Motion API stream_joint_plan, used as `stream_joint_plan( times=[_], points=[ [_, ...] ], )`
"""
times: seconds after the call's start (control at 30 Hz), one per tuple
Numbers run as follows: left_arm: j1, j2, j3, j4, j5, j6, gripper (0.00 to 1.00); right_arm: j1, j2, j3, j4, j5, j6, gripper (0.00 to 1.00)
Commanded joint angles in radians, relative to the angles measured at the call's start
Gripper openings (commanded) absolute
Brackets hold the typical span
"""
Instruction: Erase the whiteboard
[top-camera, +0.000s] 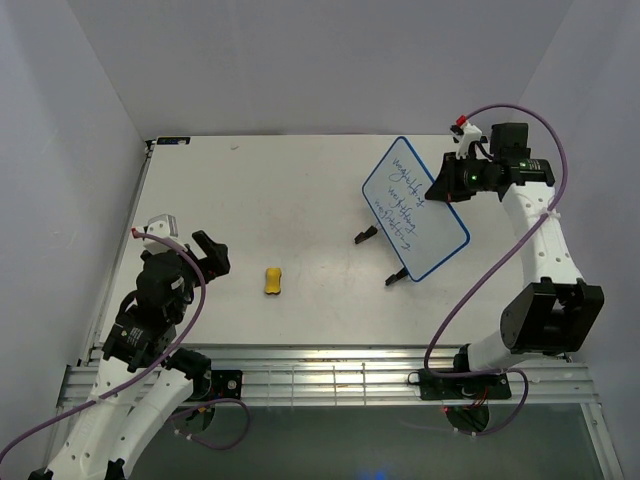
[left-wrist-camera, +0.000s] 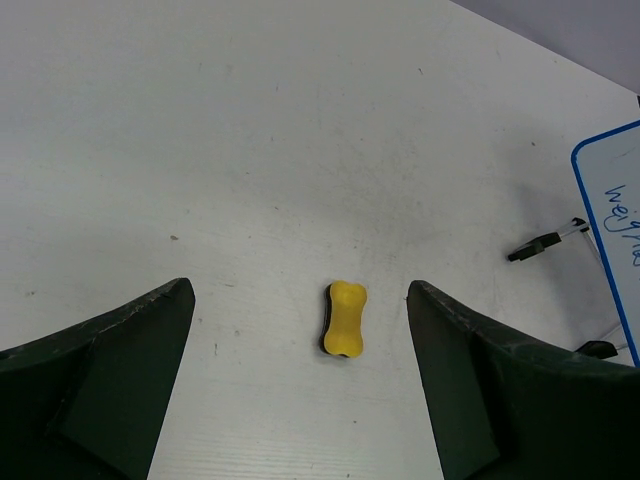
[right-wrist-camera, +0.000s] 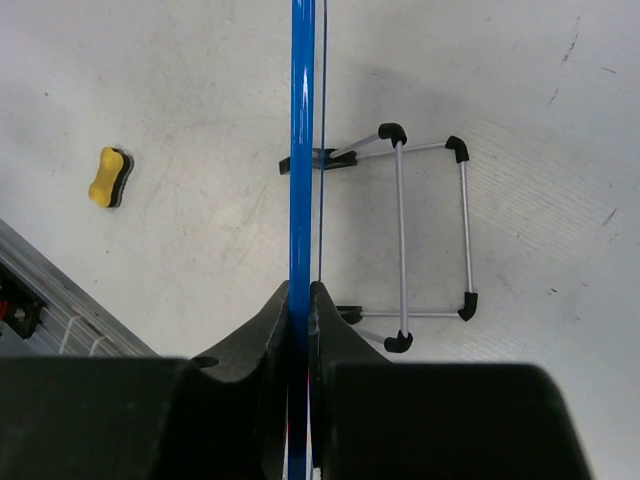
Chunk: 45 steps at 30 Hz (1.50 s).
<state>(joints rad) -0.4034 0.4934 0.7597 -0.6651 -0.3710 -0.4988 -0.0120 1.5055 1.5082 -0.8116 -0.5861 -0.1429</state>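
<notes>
You have the whiteboard (top-camera: 415, 207) at the far right of the counter (top-camera: 260, 190), held at a tilt above a wire stand (right-wrist-camera: 432, 235) whose black-capped feet rest on the surface. The board has a blue frame, and its white face carries several lines of blue handwriting. Your right pincer (top-camera: 443, 190) is clenched on the board's right edge; in the right wrist view the two fingers (right-wrist-camera: 262, 325) press against either side of the blue rim, with no gap showing. Your left pincer (top-camera: 212, 255) is released, jaws spread wide, and hangs over the near left part of the counter with nothing in it. The yellow, bone-shaped eraser (top-camera: 273, 281) lies flat on the counter just to the right of that pincer, apart from it. In the left wrist view it sits in the gap between the two fingertips but beyond them, touching neither. It has a dark layer under the yellow top. The eraser is well apart from the board, to its near left. The counter is white and matte, with faint scuffs and small specks. A ribbed metal rail (top-camera: 330, 375) runs along its near edge, where both arm bases are mounted. Plain pale walls close in the left, far and right sides, and a purple cable (top-camera: 520, 110) loops along each arm.
</notes>
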Motion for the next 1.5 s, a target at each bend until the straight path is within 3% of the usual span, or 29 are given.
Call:
stream_joint_plan(
  times=[0.0,0.2,0.43,0.63,0.77,0.9,1.13,1.27,1.47],
  points=[
    [-0.006,0.002,0.0,-0.011,-0.028,-0.012,0.98,-0.003,-0.06,0.061,0.064,-0.098,0.071,0.08],
    [-0.006,0.023,0.007,-0.016,-0.026,-0.014,0.98,0.063,-0.142,0.046,0.167,-0.173,0.194,0.08],
    [-0.006,0.083,0.039,-0.042,-0.06,-0.079,0.98,0.34,-0.272,-0.169,0.349,0.131,0.42,0.08],
    [-0.006,0.195,0.05,0.002,0.139,-0.153,0.98,0.47,-0.344,-0.389,0.472,0.264,0.509,0.08],
    [-0.008,0.449,0.082,-0.027,0.171,-0.213,0.98,0.498,-0.353,-0.477,0.534,0.255,0.514,0.08],
    [-0.04,0.58,0.095,0.002,0.162,-0.23,0.98,0.523,-0.363,-0.54,0.523,0.275,0.485,0.08],
    [-0.204,0.79,0.108,0.073,0.115,-0.181,0.98,0.527,-0.47,-0.64,0.516,0.312,0.47,0.08],
    [-0.233,0.915,0.139,0.078,0.083,-0.146,0.77,0.529,-0.507,-0.668,0.523,0.293,0.47,0.08],
    [-0.235,1.002,0.155,0.094,0.035,-0.11,0.76,0.534,-0.521,-0.672,0.525,0.24,0.462,0.08]
  ],
)
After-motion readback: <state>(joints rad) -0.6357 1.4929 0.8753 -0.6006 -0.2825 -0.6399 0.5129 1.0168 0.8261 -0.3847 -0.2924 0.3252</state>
